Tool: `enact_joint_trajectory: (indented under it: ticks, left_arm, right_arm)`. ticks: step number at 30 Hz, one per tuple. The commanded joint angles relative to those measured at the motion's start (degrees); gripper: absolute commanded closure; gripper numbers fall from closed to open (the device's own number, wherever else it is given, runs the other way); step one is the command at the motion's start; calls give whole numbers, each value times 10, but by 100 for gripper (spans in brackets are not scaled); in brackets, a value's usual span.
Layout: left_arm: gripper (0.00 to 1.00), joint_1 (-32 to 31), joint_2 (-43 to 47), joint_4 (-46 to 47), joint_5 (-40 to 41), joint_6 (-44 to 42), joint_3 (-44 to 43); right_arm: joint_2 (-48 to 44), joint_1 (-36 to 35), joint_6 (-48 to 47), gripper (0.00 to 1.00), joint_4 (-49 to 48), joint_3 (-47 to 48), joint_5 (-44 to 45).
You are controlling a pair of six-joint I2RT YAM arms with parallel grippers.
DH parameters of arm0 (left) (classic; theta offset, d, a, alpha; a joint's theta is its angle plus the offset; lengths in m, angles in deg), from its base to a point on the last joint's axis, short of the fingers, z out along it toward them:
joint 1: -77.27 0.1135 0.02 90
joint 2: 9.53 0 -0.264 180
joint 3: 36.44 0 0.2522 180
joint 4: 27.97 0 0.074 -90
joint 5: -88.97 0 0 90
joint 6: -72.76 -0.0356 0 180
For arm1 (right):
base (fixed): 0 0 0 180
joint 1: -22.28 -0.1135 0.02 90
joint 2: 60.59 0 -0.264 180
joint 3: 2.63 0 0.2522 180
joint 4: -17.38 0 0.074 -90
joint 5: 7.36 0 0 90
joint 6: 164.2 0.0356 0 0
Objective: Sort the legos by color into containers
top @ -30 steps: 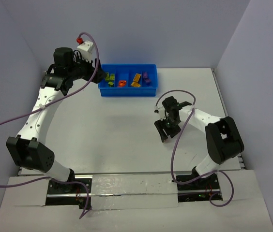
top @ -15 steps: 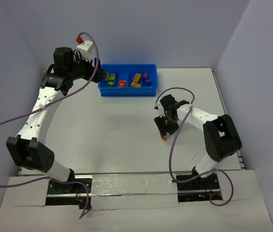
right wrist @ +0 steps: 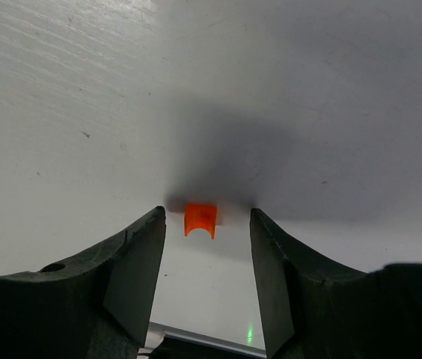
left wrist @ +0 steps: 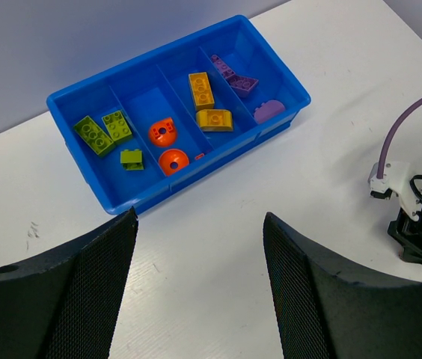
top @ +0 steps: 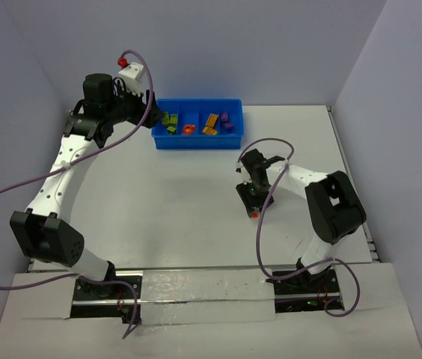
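The right gripper (right wrist: 206, 224) is lowered to the white table (top: 158, 202) with its jaws spread wide and nothing in its grasp. One orange-red brick (right wrist: 200, 220) lies flat on the table between the fingers (right wrist: 132, 269), touching neither and sitting a little nearer one than the other. The brick looks almost square, so no long axis can be told. Its arched notch opens toward the wrist camera, and its straight edge faces away. In the top view it lies right of centre, well apart from the blue bin (left wrist: 69, 101) at the far side. The bin's long axis runs left to right there. Its four compartments hold, in order, green bricks (left wrist: 102, 131), orange-red rounds (left wrist: 167, 146), yellow-orange bricks (left wrist: 207, 105) and purple bricks (left wrist: 245, 86). The left gripper (left wrist: 198, 221) hangs above the table near the bin, wide apart and empty.
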Motion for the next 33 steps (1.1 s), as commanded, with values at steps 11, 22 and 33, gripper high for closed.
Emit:
enact_joint_trajectory:
  ticks: [11, 22, 33]
  left_arm:
    - [25, 0, 8, 37, 13, -7, 6]
    - [25, 0, 0, 46, 13, -7, 6]
    - [25, 1, 3, 44, 14, -6, 7]
  right_arm:
    - [45, -5, 16, 46, 20, 35, -14]
    - [39, -5, 19, 53, 26, 23, -26]
    - [31, -5, 18, 64, 24, 15, -41]
